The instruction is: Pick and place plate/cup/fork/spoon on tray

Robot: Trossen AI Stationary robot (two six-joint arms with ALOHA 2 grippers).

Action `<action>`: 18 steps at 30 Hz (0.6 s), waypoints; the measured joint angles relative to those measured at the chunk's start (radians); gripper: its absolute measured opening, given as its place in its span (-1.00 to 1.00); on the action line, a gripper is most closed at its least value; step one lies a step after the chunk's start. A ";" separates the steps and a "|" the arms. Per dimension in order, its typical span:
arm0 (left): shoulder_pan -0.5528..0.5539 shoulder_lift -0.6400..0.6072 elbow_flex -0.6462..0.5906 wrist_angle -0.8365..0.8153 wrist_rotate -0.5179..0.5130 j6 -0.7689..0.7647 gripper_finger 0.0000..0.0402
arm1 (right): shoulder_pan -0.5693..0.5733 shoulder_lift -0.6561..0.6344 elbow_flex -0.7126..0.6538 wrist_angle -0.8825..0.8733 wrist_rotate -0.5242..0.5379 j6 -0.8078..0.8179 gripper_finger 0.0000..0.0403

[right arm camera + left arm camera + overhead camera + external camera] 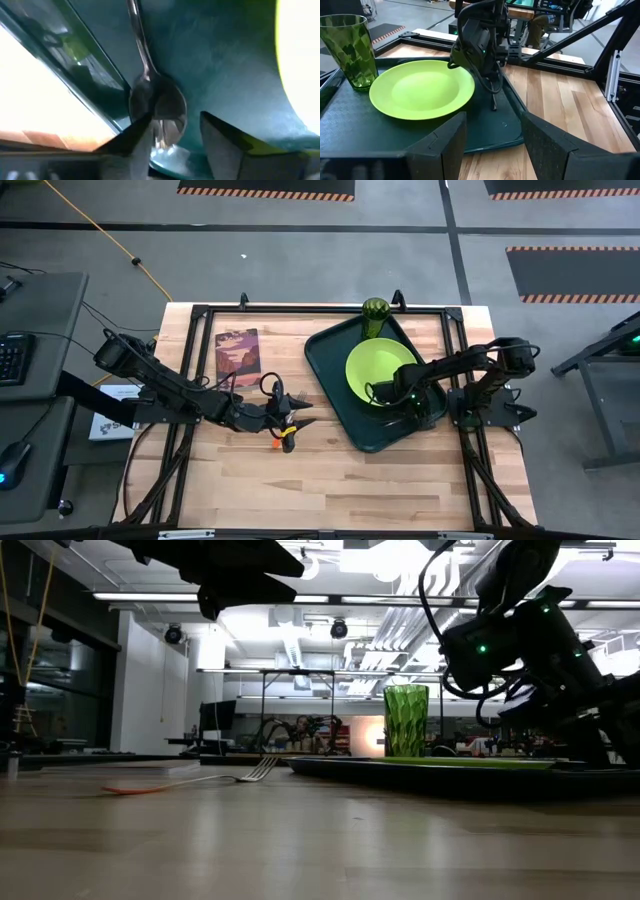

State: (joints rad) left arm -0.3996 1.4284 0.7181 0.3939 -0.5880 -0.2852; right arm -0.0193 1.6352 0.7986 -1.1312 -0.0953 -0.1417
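Pale wood planks make up the counter (pixel 330 480). Nearest on it lies the fork (pixel 287 430), orange-red handle and silver tines flat on the boards, with the left claw (pixel 290 417) hovering well above it, fingers spread and holding nothing. Beyond that, a maroon picture book (pixel 237 353) lies flat near the far left side. To the right sits the dark-green tray (pixel 330 360), set at an angle. The lime-green plate (pixel 381 371) rests in its middle. On the tray floor just beside the plate lies the silver spoon (pixel 155 100), bowl toward the right claw (pixel 175 132), whose fingers stand apart either side of the bowl without gripping it. Farthest back, the cup (pixel 375 310) stands upright in the tray's far corner.
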 joint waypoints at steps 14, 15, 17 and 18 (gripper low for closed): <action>0.000 0.000 0.000 0.000 -0.025 0.007 -0.11 | 0.000 -0.184 0.000 -0.048 0.214 0.040 -0.14; 0.000 0.000 0.000 0.000 -0.027 0.008 -0.11 | 0.000 -0.209 0.000 -0.037 0.252 0.068 -0.16; 0.000 0.000 0.000 0.000 -0.028 0.008 -0.11 | -0.001 -0.252 -0.002 -0.020 0.319 0.136 -0.24; 0.000 0.000 0.000 0.000 -0.030 0.008 -0.11 | -0.001 -0.270 -0.005 -0.017 0.353 0.167 -0.28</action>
State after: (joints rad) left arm -0.3996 1.4284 0.7185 0.3943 -0.6176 -0.2775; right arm -0.0200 1.3650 0.7940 -1.1485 0.2578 0.0257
